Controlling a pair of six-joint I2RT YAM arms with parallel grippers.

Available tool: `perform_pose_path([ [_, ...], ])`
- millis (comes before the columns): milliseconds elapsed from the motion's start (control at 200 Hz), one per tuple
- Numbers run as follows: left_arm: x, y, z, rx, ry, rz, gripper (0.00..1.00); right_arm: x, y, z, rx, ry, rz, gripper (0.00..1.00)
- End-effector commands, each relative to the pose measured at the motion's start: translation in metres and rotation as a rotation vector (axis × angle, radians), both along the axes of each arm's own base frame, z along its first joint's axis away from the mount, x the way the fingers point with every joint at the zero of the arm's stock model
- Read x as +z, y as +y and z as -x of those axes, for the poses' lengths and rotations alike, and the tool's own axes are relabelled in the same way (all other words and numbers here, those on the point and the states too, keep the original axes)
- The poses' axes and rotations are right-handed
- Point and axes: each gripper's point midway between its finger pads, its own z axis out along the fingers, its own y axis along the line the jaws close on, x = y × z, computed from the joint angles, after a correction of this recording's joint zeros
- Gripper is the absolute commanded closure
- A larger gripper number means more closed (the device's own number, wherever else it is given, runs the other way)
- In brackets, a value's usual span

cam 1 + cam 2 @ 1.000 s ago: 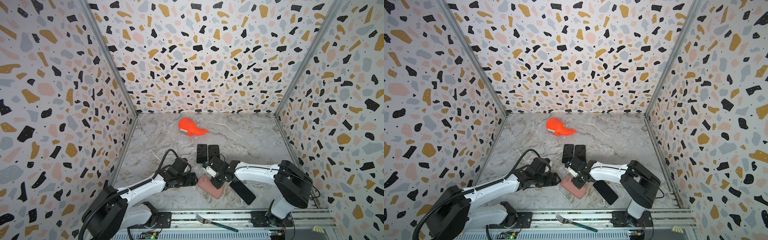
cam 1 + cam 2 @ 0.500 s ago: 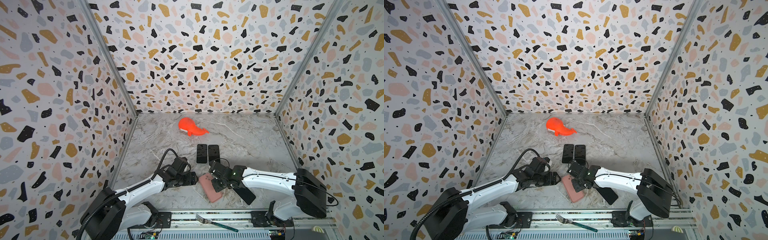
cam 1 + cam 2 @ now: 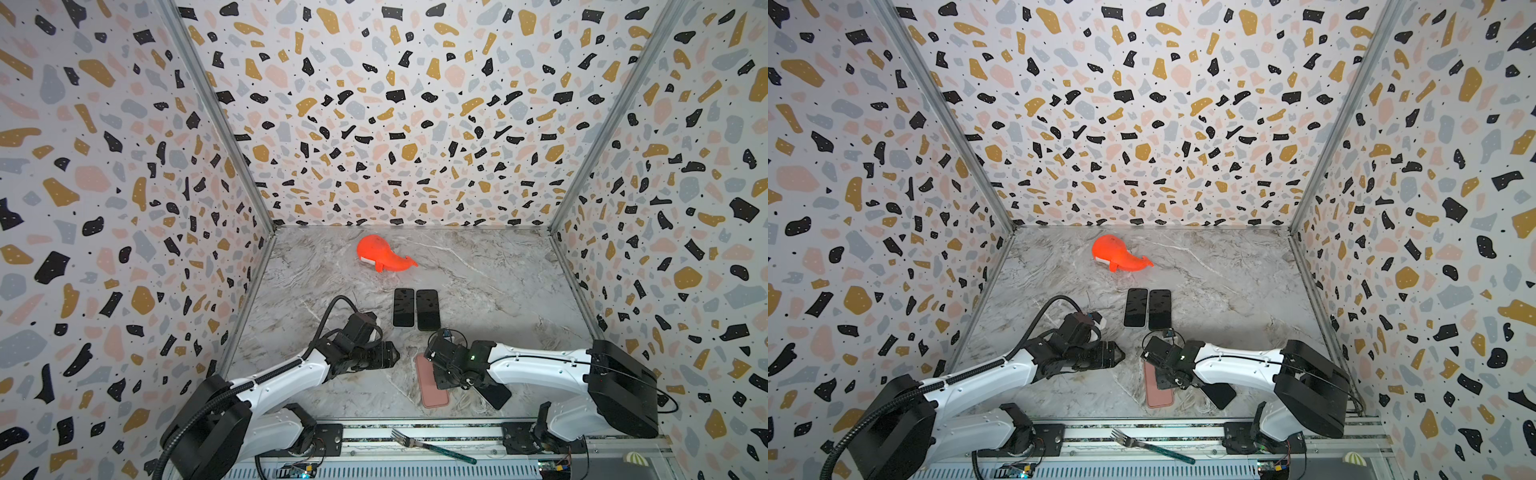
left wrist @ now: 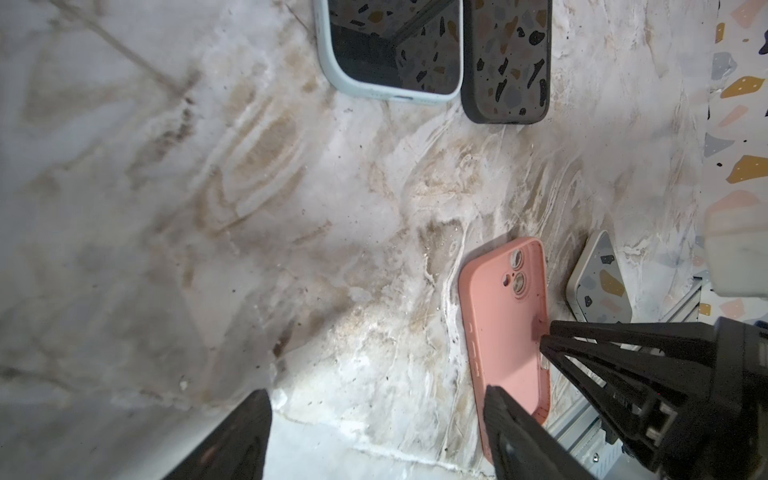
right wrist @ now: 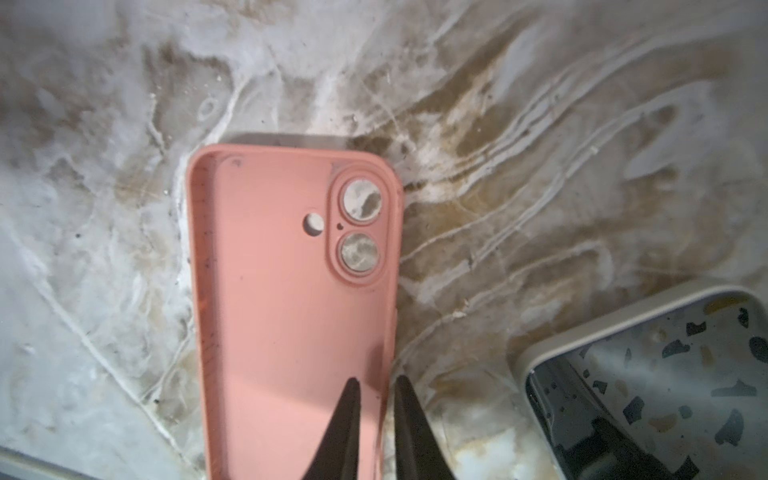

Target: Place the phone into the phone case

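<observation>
A pink phone case [image 3: 434,395] [image 3: 1158,397] lies flat near the front edge, hollow side up, with its camera holes showing in the right wrist view [image 5: 282,311]. My right gripper [image 3: 440,374] [image 5: 376,380] is over the case's right long side. Its jaws stand slightly open, one on each side of the side wall. Just right of the case lies the phone [image 3: 494,395] [image 5: 644,395], dark glass with a pale rim, partly under my right arm. My left gripper [image 3: 392,355] [image 4: 374,395] is wide open over bare table left of the case [image 4: 503,316].
Two more phones in cases, one pale blue [image 3: 403,307] and one dark [image 3: 428,309], lie side by side mid-table. An orange whale toy [image 3: 382,259] sits at the back. A fork [image 3: 432,451] rests on the front rail. Terrazzo walls enclose three sides.
The pink case has turned from a diagonal to lying lengthwise front to back. My right gripper was shut and has parted a little. The right arm swung right; the left arm stayed put.
</observation>
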Motion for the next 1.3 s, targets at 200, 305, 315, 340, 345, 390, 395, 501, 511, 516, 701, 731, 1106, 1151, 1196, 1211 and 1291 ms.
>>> perform_pose_path([
  [200, -0.002, -0.003, 0.002, -0.016, 0.001, 0.013, 0.19, 0.034, -0.021, -0.011, 0.104, -0.082, 0.104, 0.46],
  [305, -0.002, -0.006, 0.002, -0.021, 0.003, 0.017, 0.19, 0.042, -0.058, -0.012, 0.037, -0.073, 0.153, 0.40],
  [315, -0.002, -0.006, 0.001, -0.021, 0.002, 0.016, 0.19, 0.042, -0.061, -0.011, 0.030, -0.070, 0.157, 0.40],
  [340, -0.001, -0.007, 0.001, -0.023, 0.002, 0.018, 0.19, 0.042, -0.068, -0.010, 0.011, -0.064, 0.162, 0.38],
  [345, -0.002, -0.006, 0.001, -0.023, 0.002, 0.018, 0.19, 0.042, -0.070, -0.010, 0.008, -0.063, 0.164, 0.38],
  [390, -0.001, -0.008, 0.001, -0.024, 0.002, 0.021, 0.19, 0.042, -0.081, -0.006, -0.015, -0.060, 0.176, 0.32],
  [395, -0.001, -0.008, 0.000, -0.024, 0.001, 0.021, 0.19, 0.041, -0.082, -0.005, -0.018, -0.058, 0.177, 0.31],
  [501, -0.003, -0.010, -0.001, -0.028, 0.004, 0.024, 0.19, 0.035, -0.100, 0.002, -0.085, -0.049, 0.167, 0.12],
  [511, -0.004, -0.010, -0.001, -0.029, 0.005, 0.024, 0.19, 0.035, -0.101, 0.002, -0.090, -0.048, 0.160, 0.11],
  [516, -0.004, -0.010, -0.001, -0.029, 0.006, 0.023, 0.19, 0.034, -0.101, 0.002, -0.093, -0.046, 0.156, 0.11],
  [701, -0.008, -0.013, 0.001, -0.045, 0.016, 0.016, 0.19, 0.030, -0.108, -0.009, -0.191, -0.061, -0.027, 0.05],
  [731, -0.008, -0.013, 0.000, -0.047, 0.014, 0.015, 0.19, 0.030, -0.112, -0.012, -0.216, -0.068, -0.052, 0.03],
  [1106, -0.008, -0.015, -0.001, -0.051, 0.016, 0.019, 0.19, 0.012, -0.134, -0.022, -0.360, -0.002, -0.300, 0.01],
  [1151, -0.009, -0.015, -0.001, -0.052, 0.016, 0.018, 0.19, 0.006, -0.136, -0.016, -0.373, 0.031, -0.291, 0.01],
  [1196, -0.008, -0.016, -0.001, -0.049, 0.015, 0.022, 0.19, -0.001, -0.137, -0.010, -0.383, 0.057, -0.287, 0.01],
  [1211, -0.008, -0.016, -0.002, -0.049, 0.014, 0.022, 0.19, -0.002, -0.137, -0.009, -0.384, 0.063, -0.293, 0.01],
  [1291, -0.008, -0.016, -0.002, -0.048, 0.013, 0.024, 0.19, -0.007, -0.136, -0.001, -0.398, 0.082, -0.319, 0.02],
])
